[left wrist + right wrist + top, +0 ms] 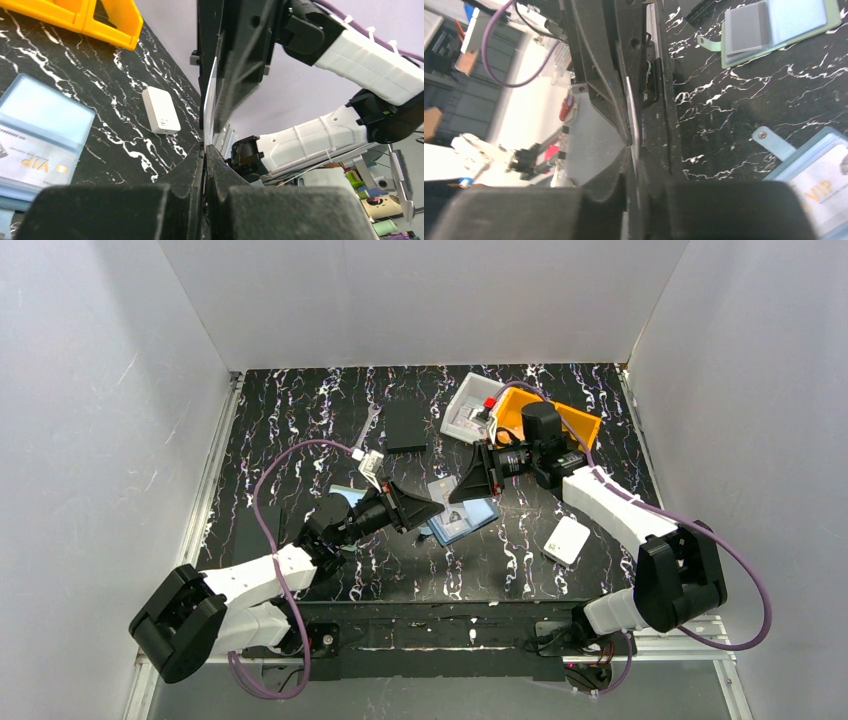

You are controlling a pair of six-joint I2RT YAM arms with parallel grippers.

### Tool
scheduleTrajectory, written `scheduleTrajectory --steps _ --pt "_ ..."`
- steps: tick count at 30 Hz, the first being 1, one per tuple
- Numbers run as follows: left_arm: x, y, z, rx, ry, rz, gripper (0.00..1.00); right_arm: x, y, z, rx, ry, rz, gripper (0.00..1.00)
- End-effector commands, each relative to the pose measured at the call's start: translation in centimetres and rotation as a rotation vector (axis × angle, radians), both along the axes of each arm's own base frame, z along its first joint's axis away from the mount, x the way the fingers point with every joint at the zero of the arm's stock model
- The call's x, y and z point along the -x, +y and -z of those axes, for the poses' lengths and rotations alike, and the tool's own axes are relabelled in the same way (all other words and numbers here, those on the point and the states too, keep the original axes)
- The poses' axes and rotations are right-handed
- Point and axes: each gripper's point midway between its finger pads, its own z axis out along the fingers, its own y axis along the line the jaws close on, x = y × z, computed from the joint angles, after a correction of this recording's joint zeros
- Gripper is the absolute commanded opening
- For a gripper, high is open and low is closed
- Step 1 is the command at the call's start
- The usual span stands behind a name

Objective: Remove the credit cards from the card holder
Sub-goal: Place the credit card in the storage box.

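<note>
A thin credit card (pixel 209 107) stands edge-on in the air between both grippers. My left gripper (pixel 205 150) is shut on its near end. My right gripper (pixel 636 150) has its jaws pressed onto the opposite end of the same card (pixel 633 117). From above, the two grippers (pixel 438 508) (pixel 455 495) meet tip to tip over the card holder (pixel 470 522). The blue holder (pixel 30 125) lies open on the table. A card marked VIP (pixel 824 187) sits in one clear pocket.
A white rounded box (pixel 567 539) lies to the right of the holder. Orange bin (pixel 565 420) and a clear tray (pixel 470 412) stand at the back right. A flat black rectangle (pixel 406 425) lies at the back middle. A green-edged flat sleeve (pixel 774 27) lies under my left arm.
</note>
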Motion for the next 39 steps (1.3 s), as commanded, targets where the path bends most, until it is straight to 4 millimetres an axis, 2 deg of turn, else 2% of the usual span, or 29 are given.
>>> scheduleTrajectory --steps 1,2,5,9,11,13,14,19,25,27,31,34,39 --pt "-0.3 0.7 -1.5 0.044 -0.051 -0.049 0.0 0.7 0.1 -1.6 -0.052 -0.045 -0.04 0.06" --pt "-0.3 0.8 -1.4 0.044 -0.045 -0.057 0.06 0.6 0.2 -1.7 -0.052 -0.054 -0.036 0.01" --pt "-0.6 1.7 -0.6 0.044 -0.018 -0.107 0.27 -0.2 0.1 -1.0 -0.004 -0.114 0.004 0.01" --pt "-0.8 4.5 1.4 0.026 -0.003 -0.232 0.54 -2.5 -1.1 0.9 0.184 -0.32 0.03 0.01" --pt "-0.6 5.9 1.8 0.017 -0.011 -0.274 0.72 -4.3 -1.9 1.4 0.286 -0.43 0.039 0.01" --pt "-0.4 7.1 2.3 -0.01 -0.001 -0.309 0.94 -7.1 -3.0 1.9 0.403 -0.559 0.087 0.01" --pt "-0.2 7.5 2.5 -0.029 0.005 -0.32 0.98 -8.3 -3.4 2.0 0.447 -0.617 0.103 0.01" --pt "1.2 8.5 3.5 -0.079 0.012 -0.284 0.98 -14.8 -5.6 1.8 0.664 -0.87 0.184 0.01" --pt "2.0 9.4 5.5 -0.11 0.042 -0.287 0.98 -22.0 -6.3 1.0 0.836 -1.011 0.247 0.01" --pt "2.2 9.4 5.7 -0.134 0.036 -0.28 0.98 -24.6 -6.3 2.4 0.899 -1.035 0.24 0.01" --pt "2.3 9.4 5.6 -0.16 0.029 -0.27 0.98 -27.8 -5.5 3.4 0.937 -1.073 0.226 0.03" --pt "2.3 9.5 6.2 -0.17 0.04 -0.274 0.98 -30.2 -5.2 5.7 0.992 -1.081 0.199 0.04" --pt "2.3 9.7 6.7 -0.176 0.048 -0.281 0.98 -31.6 -4.7 7.7 1.004 -1.087 0.168 0.04"
